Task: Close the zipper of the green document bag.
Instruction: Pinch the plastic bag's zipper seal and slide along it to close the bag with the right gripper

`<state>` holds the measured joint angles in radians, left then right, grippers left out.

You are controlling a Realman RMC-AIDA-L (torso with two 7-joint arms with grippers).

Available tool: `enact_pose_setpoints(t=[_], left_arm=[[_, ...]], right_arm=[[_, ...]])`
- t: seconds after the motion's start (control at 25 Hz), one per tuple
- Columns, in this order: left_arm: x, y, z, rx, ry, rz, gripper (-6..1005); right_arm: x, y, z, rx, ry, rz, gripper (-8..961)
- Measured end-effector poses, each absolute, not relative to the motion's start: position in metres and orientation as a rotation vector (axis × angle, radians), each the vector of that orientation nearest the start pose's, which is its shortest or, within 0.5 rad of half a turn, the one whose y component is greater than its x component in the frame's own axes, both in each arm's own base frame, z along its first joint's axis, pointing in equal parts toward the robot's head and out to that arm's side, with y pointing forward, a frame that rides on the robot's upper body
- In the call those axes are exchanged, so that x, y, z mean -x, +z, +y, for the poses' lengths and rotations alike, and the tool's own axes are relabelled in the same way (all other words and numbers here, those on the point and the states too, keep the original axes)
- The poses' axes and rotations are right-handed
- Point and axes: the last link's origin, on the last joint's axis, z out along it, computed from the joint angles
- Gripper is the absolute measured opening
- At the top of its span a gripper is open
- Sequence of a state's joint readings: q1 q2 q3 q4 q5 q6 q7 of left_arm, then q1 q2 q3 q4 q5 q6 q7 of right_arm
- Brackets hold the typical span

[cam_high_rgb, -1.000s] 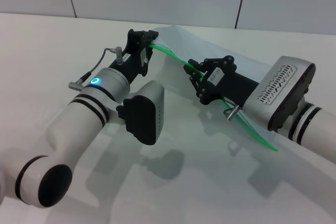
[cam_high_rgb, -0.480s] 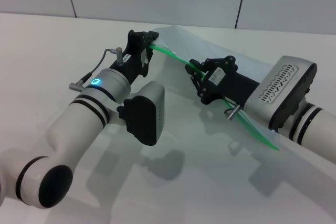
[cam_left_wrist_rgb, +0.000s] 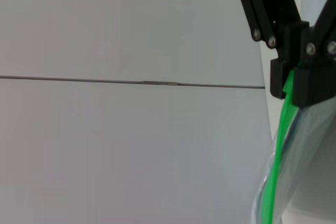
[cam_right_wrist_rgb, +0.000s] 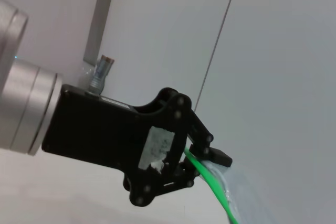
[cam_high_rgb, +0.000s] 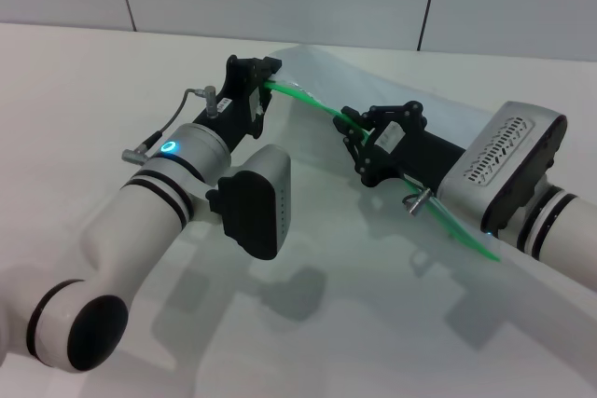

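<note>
Since a second ago the right arm has drawn slightly back toward the robot's right, and the right claw [cam_high_rgb: 359,134] has slid a little along the zipper [cam_high_rgb: 308,100] with it; the left arm has not shifted. Nearest the camera, both white forearms reach forward over the white desk [cam_high_rgb: 75,72]. The green document bag [cam_high_rgb: 373,81] is held up off the desk between them, its translucent pale sheet lying toward the far right and its bright green edge running from the left claw down past the right wrist to a near end by the right forearm. Midway along that edge the right claw is pinched shut on the zipper, the green strip passing between its black fingers. Farther off, the left claw [cam_high_rgb: 270,76] is clamped on the far end of the zipper; the left wrist view shows the right claw [cam_left_wrist_rgb: 294,85] gripping the green strip, and the right wrist view shows the left claw [cam_right_wrist_rgb: 202,153] closed on it. Grey wall panels stand behind.
</note>
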<state>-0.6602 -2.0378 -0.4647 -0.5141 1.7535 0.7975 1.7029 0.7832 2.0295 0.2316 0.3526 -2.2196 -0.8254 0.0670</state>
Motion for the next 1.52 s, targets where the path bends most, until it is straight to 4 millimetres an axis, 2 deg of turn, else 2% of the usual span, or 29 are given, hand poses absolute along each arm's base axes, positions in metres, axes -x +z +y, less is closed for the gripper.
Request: enact_pose_setpoints(t=[1.52], left_arm=[[0.228, -0.085, 0.385, 1.739, 0.369, 0.817, 47]], right_arm=[[-0.239, -0.1, 0.376, 2.275, 0.45, 0.159, 129]])
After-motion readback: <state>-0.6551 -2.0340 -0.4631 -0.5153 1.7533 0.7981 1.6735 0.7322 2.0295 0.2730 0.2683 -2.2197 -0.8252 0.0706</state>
